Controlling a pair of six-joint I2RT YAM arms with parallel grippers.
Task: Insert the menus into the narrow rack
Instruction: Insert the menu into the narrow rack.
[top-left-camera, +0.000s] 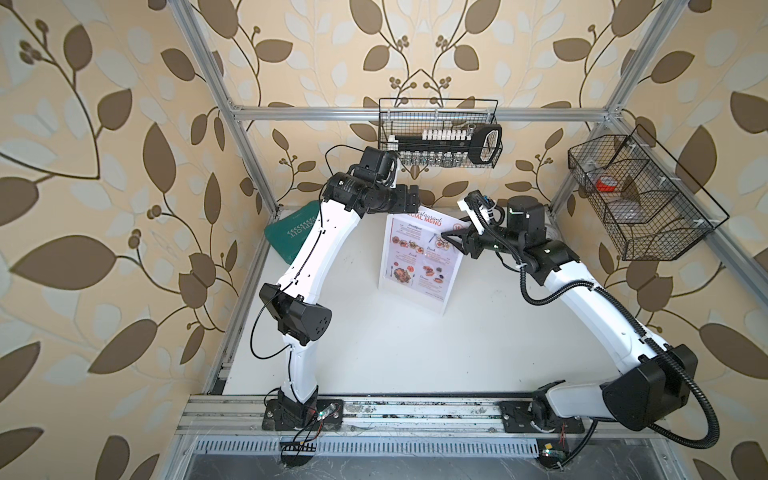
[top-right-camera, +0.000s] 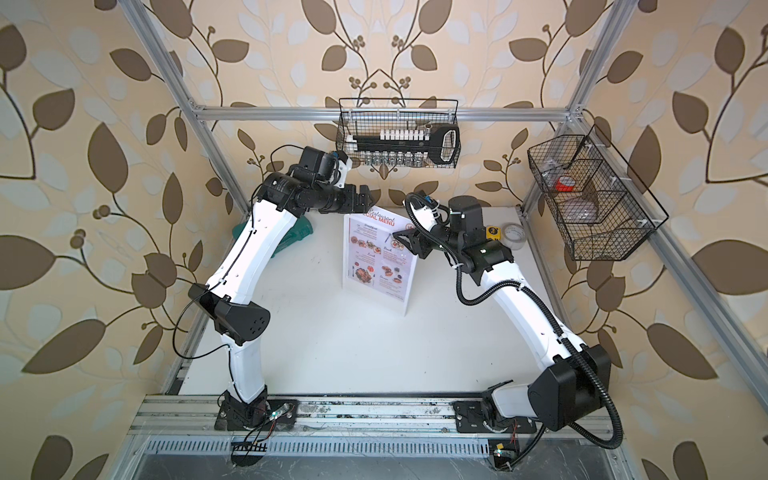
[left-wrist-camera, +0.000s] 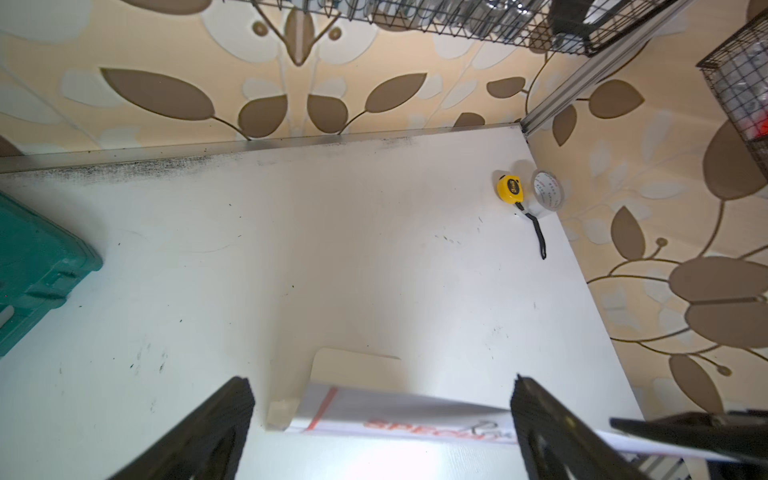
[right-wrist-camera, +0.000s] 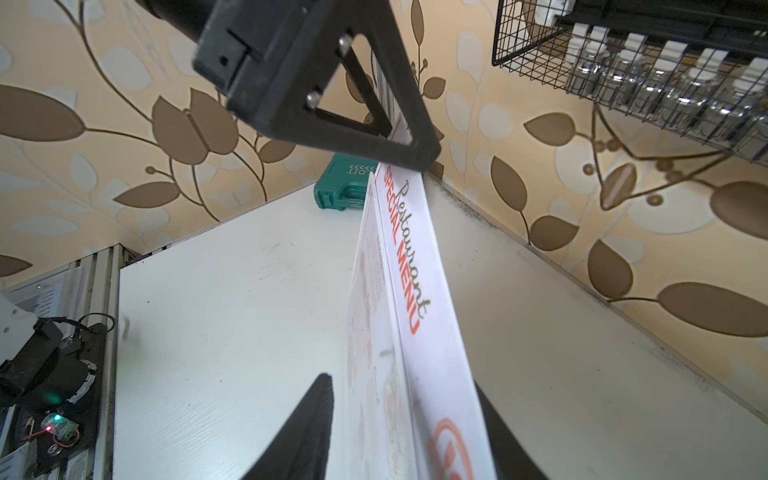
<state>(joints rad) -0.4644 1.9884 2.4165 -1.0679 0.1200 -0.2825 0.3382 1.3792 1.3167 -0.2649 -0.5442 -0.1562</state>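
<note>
The menu (top-left-camera: 419, 249) (top-right-camera: 380, 257) stands upright in the clear narrow rack (top-left-camera: 413, 300) (top-right-camera: 376, 301) at the back middle of the white table. Its red "SPECIAL MENU" heading (right-wrist-camera: 405, 257) sticks out above the rack's front panel (right-wrist-camera: 360, 291). My right gripper (top-left-camera: 451, 239) (right-wrist-camera: 401, 382) straddles the sheet's top right corner. It is open, with a gap between one finger and the paper. My left gripper (top-left-camera: 409, 197) (left-wrist-camera: 380, 380) hangs wide open over the sheet's top left corner (left-wrist-camera: 415, 411), holding nothing.
A green case (top-left-camera: 291, 237) lies at the back left under my left arm. A yellow tape measure (left-wrist-camera: 510, 189) and a tape roll (left-wrist-camera: 547, 193) sit in the back right corner. Two black wire baskets (top-left-camera: 440, 133) (top-left-camera: 640, 199) hang on the walls.
</note>
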